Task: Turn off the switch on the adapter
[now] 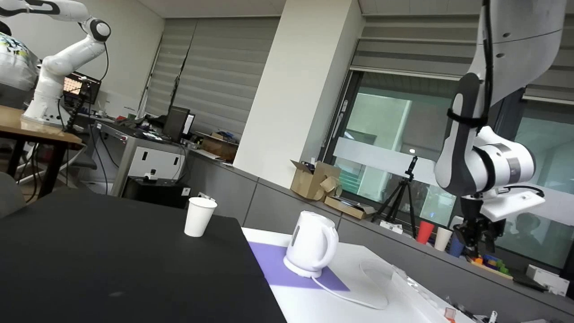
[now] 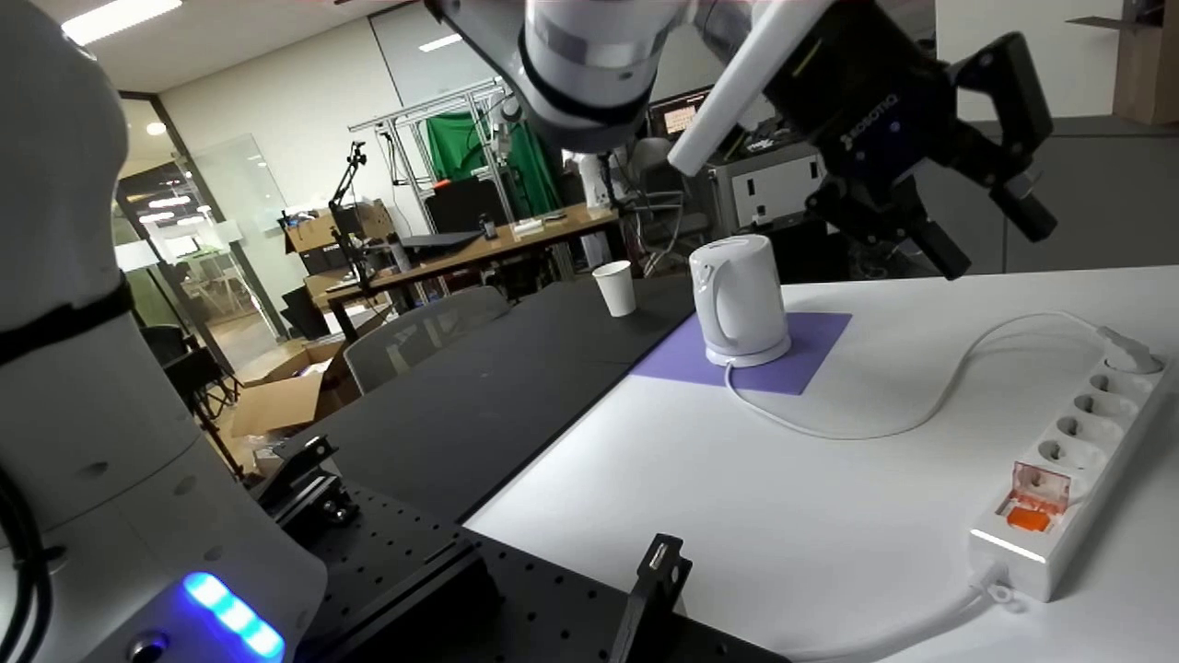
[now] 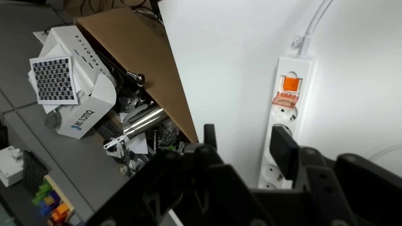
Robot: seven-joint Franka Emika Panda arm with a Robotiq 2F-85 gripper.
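The adapter is a white power strip (image 2: 1091,433) on the white table, also in the wrist view (image 3: 285,116). Its orange switch (image 3: 291,83) is at the cord end and also shows in an exterior view (image 2: 1028,518). The clear reddish cover (image 3: 285,99) is flipped open beside the switch, over the nearest socket's edge; it also shows in an exterior view (image 2: 1042,486). My gripper (image 3: 244,138) is open and empty above the table. Its right finger hides part of the strip's sockets. It hangs high in both exterior views (image 1: 482,246) (image 2: 999,241), apart from the strip.
A white kettle (image 2: 740,299) stands on a purple sheet (image 2: 815,341). Its cable runs to a plug (image 2: 1128,353) in the strip's far socket. A paper cup (image 2: 616,288) stands on the black table. A cardboard box of parts (image 3: 141,59) lies beyond the white table's edge.
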